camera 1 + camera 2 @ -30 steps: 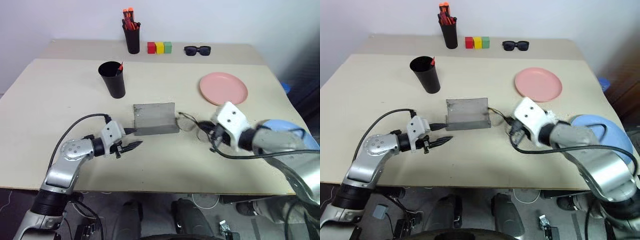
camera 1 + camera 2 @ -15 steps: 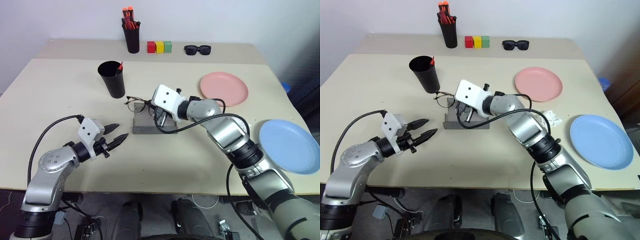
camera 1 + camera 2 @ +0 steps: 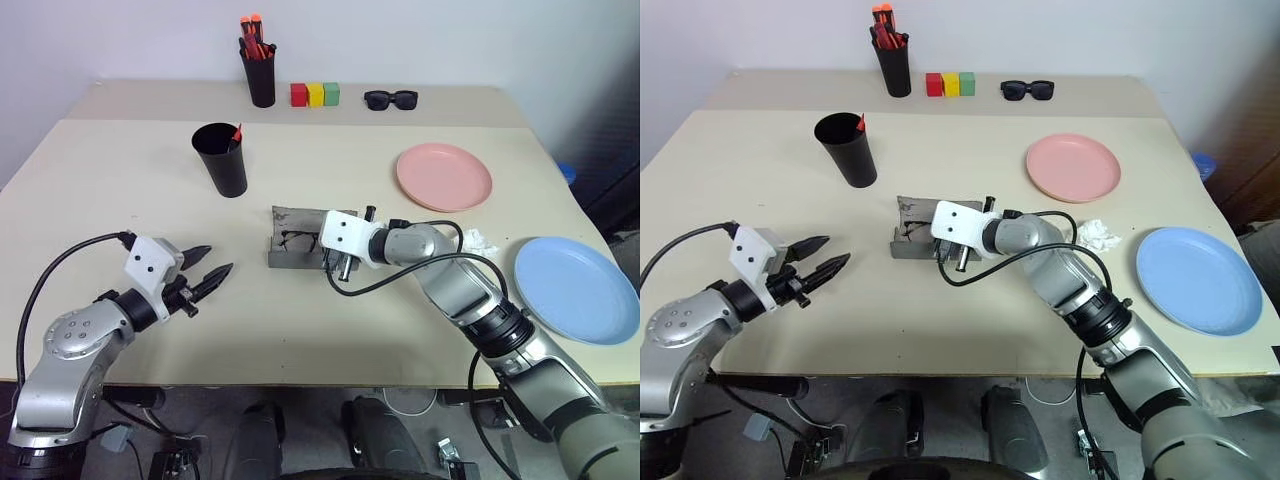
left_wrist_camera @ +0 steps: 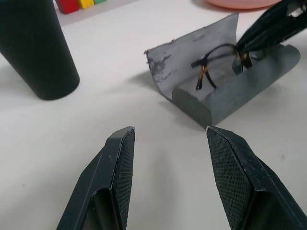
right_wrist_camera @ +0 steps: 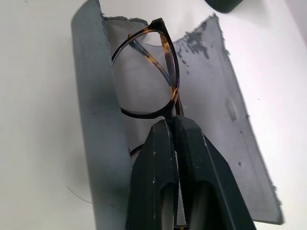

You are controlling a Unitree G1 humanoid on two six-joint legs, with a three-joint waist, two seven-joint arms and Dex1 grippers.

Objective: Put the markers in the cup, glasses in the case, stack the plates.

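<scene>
1. The right gripper (image 5: pixel 173 125) has its two fingers pressed together on the bridge of the glasses (image 5: pixel 152 72), holding them low inside the open case (image 3: pixel 297 240).
2. To do this step well, I think it should lower the glasses until the frame rests flat on the case bottom, release only then, and pull back without catching the lid.
3. The left gripper (image 3: pixel 207 272) is empty, fingers apart, with the case ahead of it, well clear.
4. The right wrist view shows the pinch on the bridge; the head views hide it behind the wrist.
5. The head views show the pink plate (image 3: pixel 444 176) and blue plate (image 3: pixel 576 289) unstacked, beyond and to the right of the right gripper.
</scene>
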